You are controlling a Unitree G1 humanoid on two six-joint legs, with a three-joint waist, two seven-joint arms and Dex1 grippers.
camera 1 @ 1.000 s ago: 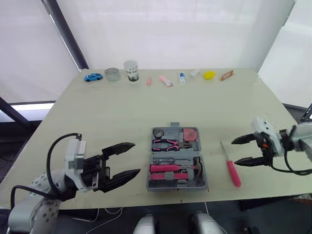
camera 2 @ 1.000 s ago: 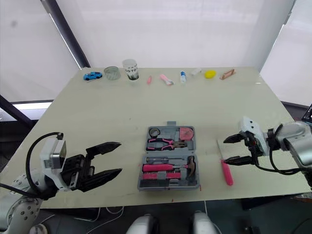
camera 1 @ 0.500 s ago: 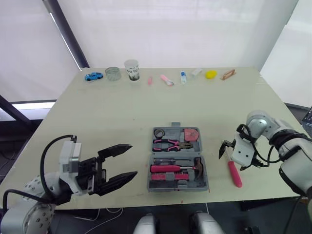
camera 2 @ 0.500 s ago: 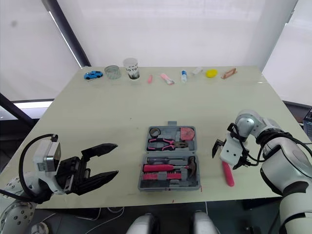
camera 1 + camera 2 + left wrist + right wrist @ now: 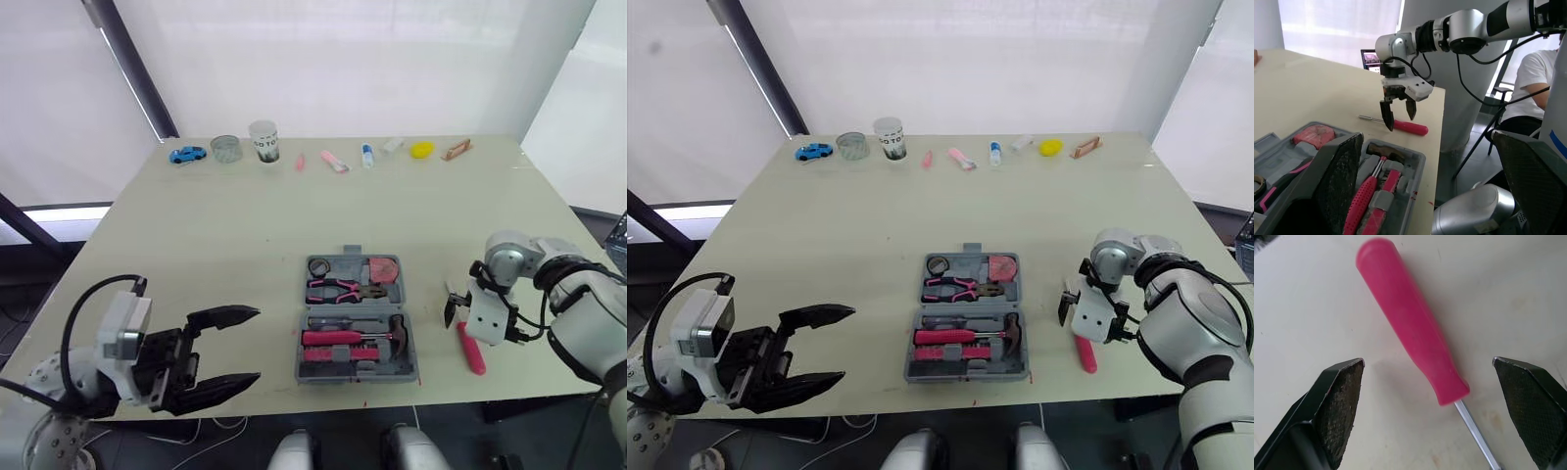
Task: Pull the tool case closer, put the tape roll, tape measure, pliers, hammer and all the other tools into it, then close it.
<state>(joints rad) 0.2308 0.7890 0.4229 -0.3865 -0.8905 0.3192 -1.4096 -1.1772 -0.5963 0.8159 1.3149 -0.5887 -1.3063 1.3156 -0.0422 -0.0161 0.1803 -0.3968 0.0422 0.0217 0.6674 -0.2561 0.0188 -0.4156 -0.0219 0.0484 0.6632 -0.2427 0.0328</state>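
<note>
So the pink screwdriver [image 5: 1415,347] lies on the desk [image 5: 245,225] just right of the open tool case [image 5: 351,257], handle toward the robot, and the right gripper [image 5: 1399,119] is far nearer than the left, its fingers wide open and empty, straddling that handle crosswise.

Pouring in bright and diffuse through far white curtains [image 5: 343,59], washing them out, leaving only faint soft shadows on the table [image 5: 245,225].

Screwdriver [image 5: 1410,328] with smooth pink plastic handle and metal shaft, at three o'clock of a matt grey plastic tool case [image 5: 355,376].
</note>
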